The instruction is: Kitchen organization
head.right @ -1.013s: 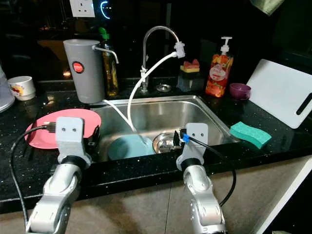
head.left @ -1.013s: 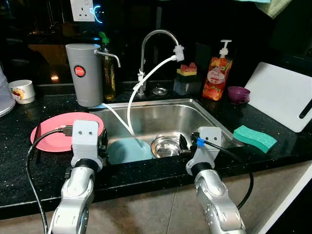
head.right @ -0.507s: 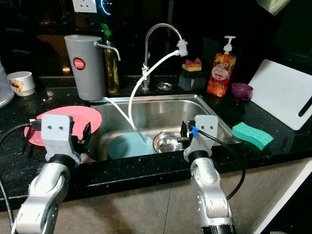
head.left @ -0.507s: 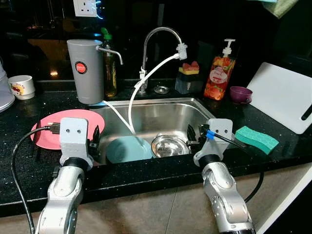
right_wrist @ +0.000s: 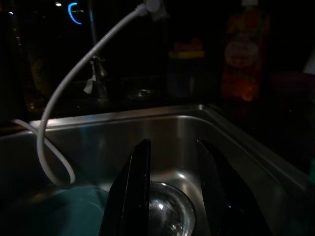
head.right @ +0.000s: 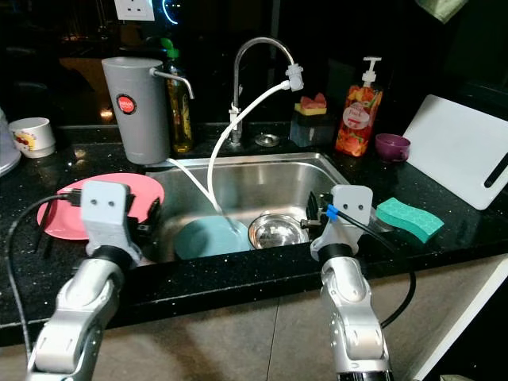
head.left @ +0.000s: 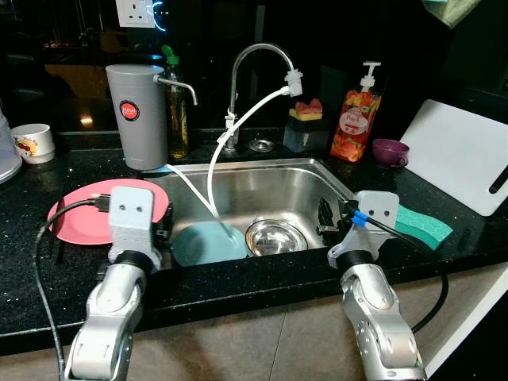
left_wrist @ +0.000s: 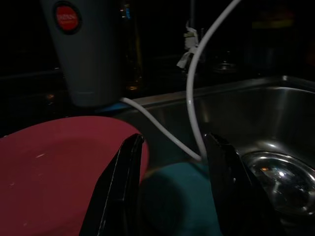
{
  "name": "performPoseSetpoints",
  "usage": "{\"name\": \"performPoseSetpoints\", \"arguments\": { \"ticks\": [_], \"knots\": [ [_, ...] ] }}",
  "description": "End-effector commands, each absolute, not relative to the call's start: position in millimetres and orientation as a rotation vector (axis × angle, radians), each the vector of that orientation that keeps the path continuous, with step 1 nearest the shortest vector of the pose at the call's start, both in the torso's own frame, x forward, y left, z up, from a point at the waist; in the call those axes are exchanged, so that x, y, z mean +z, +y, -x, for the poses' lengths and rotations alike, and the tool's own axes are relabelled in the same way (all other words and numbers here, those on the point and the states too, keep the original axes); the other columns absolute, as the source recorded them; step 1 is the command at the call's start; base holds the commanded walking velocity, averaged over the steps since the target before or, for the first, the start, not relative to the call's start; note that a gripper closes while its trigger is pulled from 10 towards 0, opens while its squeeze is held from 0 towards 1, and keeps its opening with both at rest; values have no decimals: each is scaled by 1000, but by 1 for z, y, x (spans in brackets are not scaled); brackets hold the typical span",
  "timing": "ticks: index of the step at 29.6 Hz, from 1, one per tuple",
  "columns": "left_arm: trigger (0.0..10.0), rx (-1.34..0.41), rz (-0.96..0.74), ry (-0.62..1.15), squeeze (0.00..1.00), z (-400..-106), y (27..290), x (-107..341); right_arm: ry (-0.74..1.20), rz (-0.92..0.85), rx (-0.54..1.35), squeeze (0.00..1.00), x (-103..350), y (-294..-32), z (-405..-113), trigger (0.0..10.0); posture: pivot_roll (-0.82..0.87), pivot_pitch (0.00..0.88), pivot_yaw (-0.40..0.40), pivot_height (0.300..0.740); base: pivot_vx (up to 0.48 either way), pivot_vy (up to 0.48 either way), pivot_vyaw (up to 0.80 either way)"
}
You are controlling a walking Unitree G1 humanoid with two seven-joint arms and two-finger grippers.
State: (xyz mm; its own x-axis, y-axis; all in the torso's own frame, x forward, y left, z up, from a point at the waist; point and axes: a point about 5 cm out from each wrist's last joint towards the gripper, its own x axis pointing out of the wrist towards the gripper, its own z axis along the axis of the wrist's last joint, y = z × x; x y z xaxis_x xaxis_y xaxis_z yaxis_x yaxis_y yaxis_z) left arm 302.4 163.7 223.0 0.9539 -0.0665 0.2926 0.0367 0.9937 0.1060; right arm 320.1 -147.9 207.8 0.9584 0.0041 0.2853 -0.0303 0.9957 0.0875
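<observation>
A teal plate (head.left: 208,242) lies in the bottom of the steel sink (head.left: 262,184), and a steel bowl (head.left: 275,236) sits beside it on the right. On the black counter left of the sink rests a pink plate (head.left: 87,216). My left gripper (head.left: 164,232) hovers open over the sink's front left corner, between the pink plate and the teal one, with nothing held. In its wrist view the teal plate (left_wrist: 182,196) shows beyond the fingers (left_wrist: 123,187). Above the sink's right side, near the bowl, my right gripper (head.left: 325,221) is open and empty.
A white hose (head.left: 218,151) runs from the faucet (head.left: 254,55) into the sink. A grey canister (head.left: 136,115), oil bottle (head.left: 176,111), soap bottle (head.left: 352,123) and purple cup (head.left: 389,151) line the back. A green sponge (head.left: 425,225) and white board (head.left: 460,163) lie right.
My right gripper has moved right, from above the bowl toward the sink's right wall. The left gripper shifted slightly left and back. Both stayed open.
</observation>
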Motion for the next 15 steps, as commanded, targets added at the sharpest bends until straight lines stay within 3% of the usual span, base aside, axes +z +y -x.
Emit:
{"name": "performPoseSetpoints", "arguments": {
  "ticks": [1,15],
  "knots": [
    [10000,-64,-106,-294,0,-302,162,220,-292,-88,11,0,209,-147,-317,10000,80,56,-55,740,0,0,0],
    [10000,-112,-116,-306,0,-312,150,220,-296,-74,-13,0,207,-157,-314,10000,55,0,-7,740,0,0,0]
  ]
}}
